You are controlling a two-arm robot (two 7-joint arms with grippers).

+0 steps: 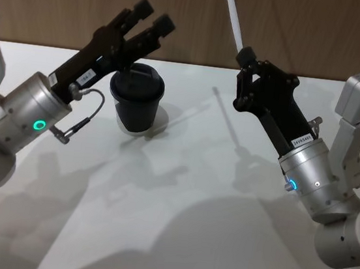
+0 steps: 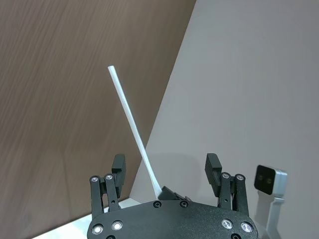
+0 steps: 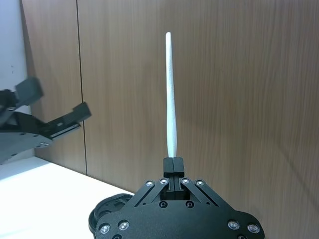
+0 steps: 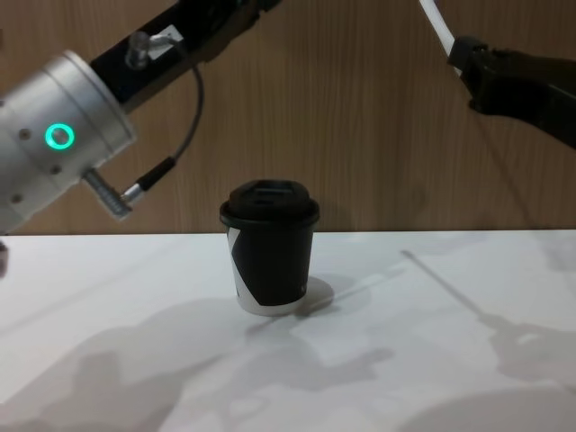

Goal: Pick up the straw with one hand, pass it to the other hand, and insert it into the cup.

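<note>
My right gripper is raised over the right side of the table and is shut on the lower end of the straw, a thin white tube that points up and away from its fingertips. The black cup with its domed lid stands upright on the table at centre left. My left gripper, on a silver wrist with a green ring, hovers open above and just behind the cup, empty. From the left wrist, the straw appears beyond the open jaws, not between them.
The white table runs back to a brown wood-panel wall. A grey cable loops off the left wrist above the cup. Bare tabletop lies in front of the cup and between the two arms.
</note>
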